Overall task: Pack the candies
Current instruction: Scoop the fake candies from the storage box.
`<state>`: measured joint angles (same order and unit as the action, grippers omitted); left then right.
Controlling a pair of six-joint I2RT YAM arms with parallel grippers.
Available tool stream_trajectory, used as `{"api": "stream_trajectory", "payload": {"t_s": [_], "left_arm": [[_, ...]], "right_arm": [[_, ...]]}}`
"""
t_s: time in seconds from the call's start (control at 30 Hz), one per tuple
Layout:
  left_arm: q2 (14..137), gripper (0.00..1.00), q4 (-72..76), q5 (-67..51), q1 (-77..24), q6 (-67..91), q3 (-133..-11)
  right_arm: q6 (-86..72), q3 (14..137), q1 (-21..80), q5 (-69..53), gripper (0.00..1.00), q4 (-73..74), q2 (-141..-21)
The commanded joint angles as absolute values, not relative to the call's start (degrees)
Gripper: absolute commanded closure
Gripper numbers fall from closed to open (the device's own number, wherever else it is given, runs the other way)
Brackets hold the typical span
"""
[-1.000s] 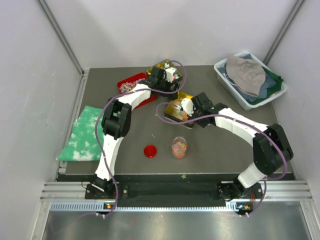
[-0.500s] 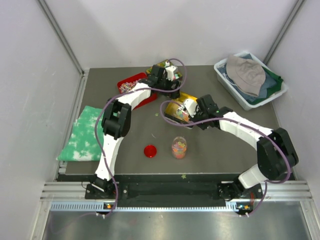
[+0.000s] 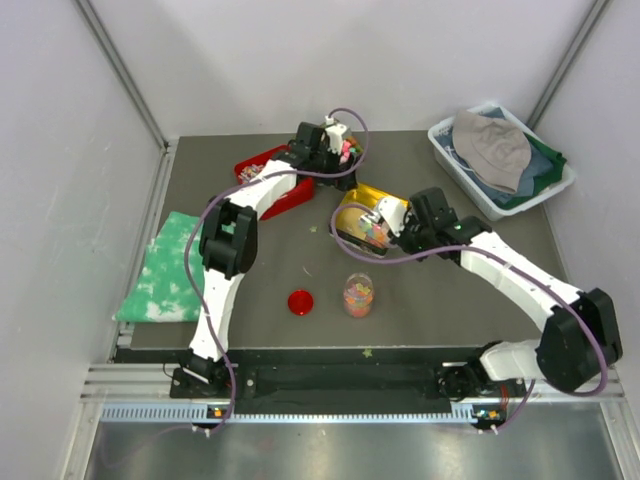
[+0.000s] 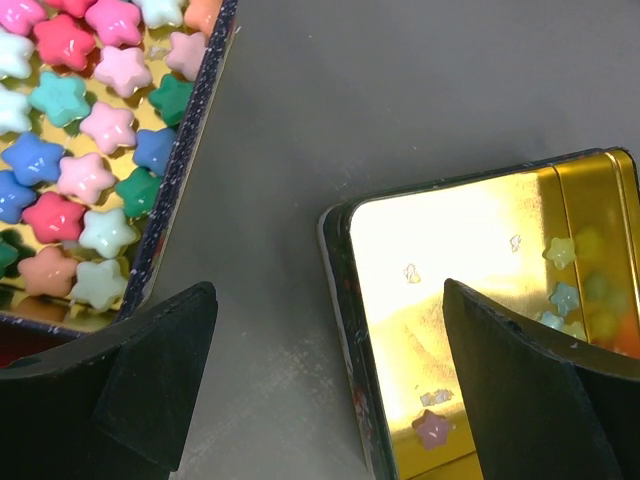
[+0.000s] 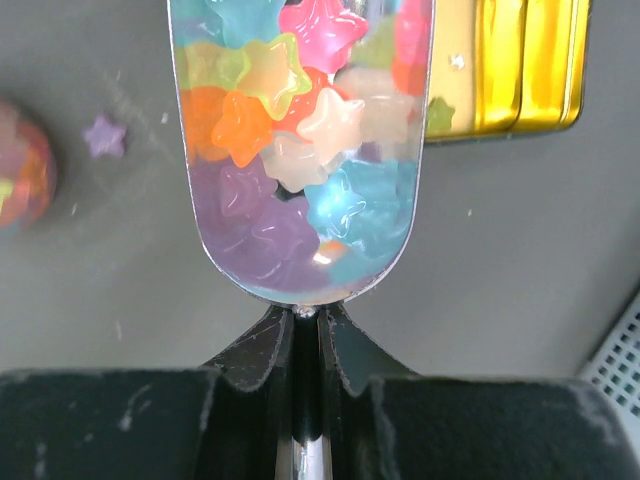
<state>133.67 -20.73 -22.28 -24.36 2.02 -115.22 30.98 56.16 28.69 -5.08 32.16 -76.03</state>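
My right gripper is shut on the thin handle of a metal scoop. The scoop is heaped with glossy jelly star candies in orange, yellow, pink, blue and purple. In the top view the scoop hangs over the open gold tin, with the right gripper beside it. A small jar partly full of candies stands nearer, its red lid to its left. My left gripper is open and empty, low over bare table between two tins; it also shows in the top view.
A tin of opaque pastel stars lies behind the left gripper, and the gold tin with a few stars to its right. A purple star lies loose. A red tray, a green cloth and a clothes bin ring the table.
My right arm has raised the loaded scoop slightly. My left gripper has risen slightly.
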Motion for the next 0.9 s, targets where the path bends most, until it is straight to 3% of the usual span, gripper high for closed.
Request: {"api": "stream_trajectory", "payload": {"t_s": [0.0,0.63,0.87], "left_arm": [[128.24,0.01,-23.98,-23.29,-23.73,0.80,-117.16],[112.86,0.01,-31.11,-25.31,-15.38,-8.34,-96.34],[111.45,0.01,-38.84,-25.49,-13.54,-12.56,-97.91]], "right_arm": [[37.42,59.15,28.56,-4.76,1.00,41.72,-70.68],[46.32,65.04,37.17,-1.85,1.00,64.60,-59.24],[46.76,66.18,41.22,1.30,1.00,67.76,-59.76]]}}
